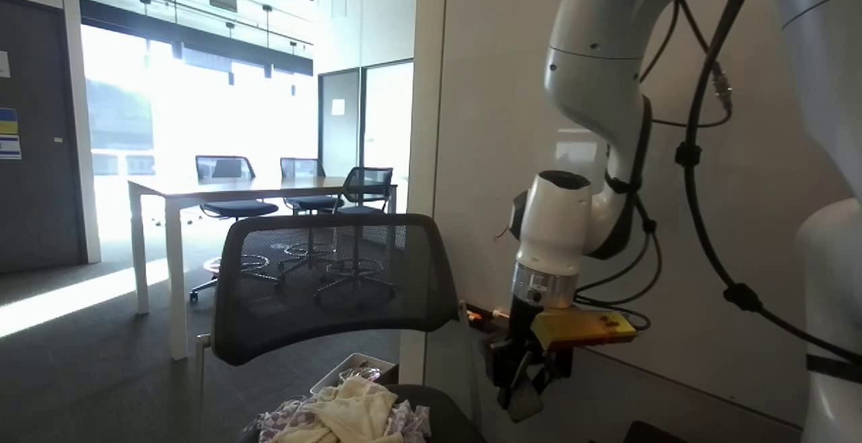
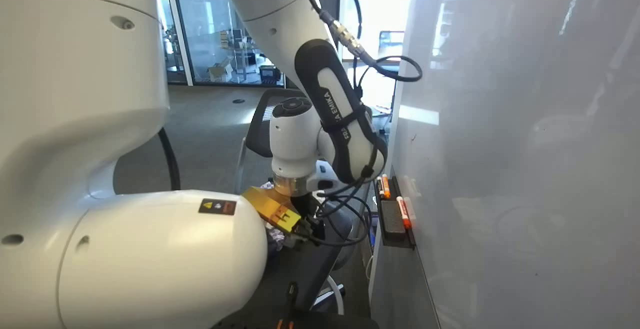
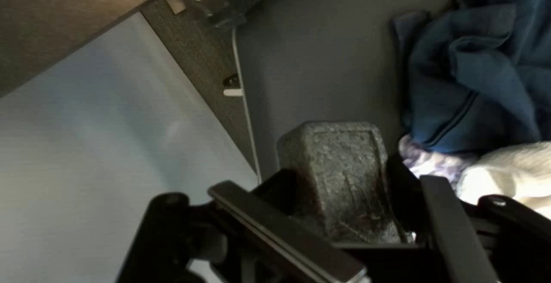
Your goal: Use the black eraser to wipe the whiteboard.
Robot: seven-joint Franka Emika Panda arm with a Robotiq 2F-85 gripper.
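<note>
Black eraser (image 3: 346, 179): jaws pinch its sides, presumably freeing a face for the whiteboard (image 2: 525, 179), three o'clock in an exterior view.

I record my jaws as black. The grey oblong block eraser (image 3: 348, 179) shows a mottled face with dark reddish-brown patches. The pale grey, glossy, flat whiteboard panel (image 2: 525, 169) carries a small red scribble (image 2: 413, 137). My yellow slab-shaped box (image 1: 582, 328) shades to orange at one end, with dark marks. Also noted: a crumpled cream cloth (image 1: 357, 408); a folded dark blue cloth (image 3: 482, 81) with a blackish line; a bunched purple-and-white cloth (image 3: 430, 160), pattern blotched.
</note>
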